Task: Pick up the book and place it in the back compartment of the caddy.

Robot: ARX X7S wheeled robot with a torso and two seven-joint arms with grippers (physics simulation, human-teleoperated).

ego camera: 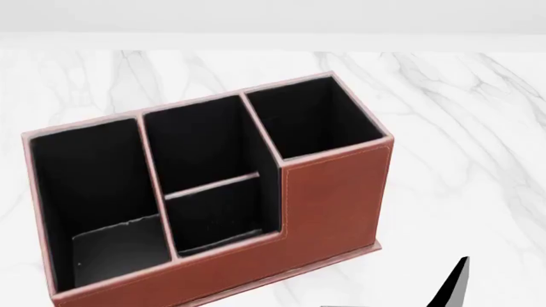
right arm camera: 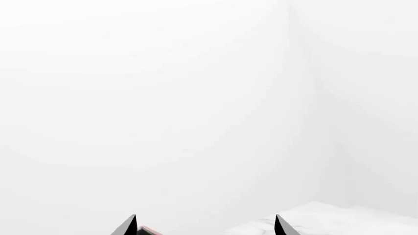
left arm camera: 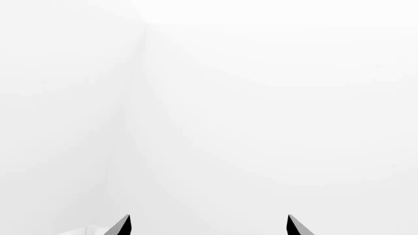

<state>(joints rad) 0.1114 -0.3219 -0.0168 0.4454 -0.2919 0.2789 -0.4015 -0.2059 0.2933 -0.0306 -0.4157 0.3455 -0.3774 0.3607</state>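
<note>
The caddy stands on the white marbled worktop, turned at a slant, its stepped front wall toward the worktop's near edge and its base rim running out of the bottom of the head view. All four black-lined cells show no contents. The back compartment, beyond the divider, is open from above, with the front middle cell and the low cut-down wall before it. The book is not in any view. Bare marble lies to the right of the caddy and behind it, up to the far edge, where a white wall rises. A black fingertip pokes in near the worktop's near right corner. The left pincer faces a blank white wall, tips apart with nothing between them. The right pincer is likewise spread, holding nothing, with a strip of marble and a sliver of reddish edge just in its view.
</note>
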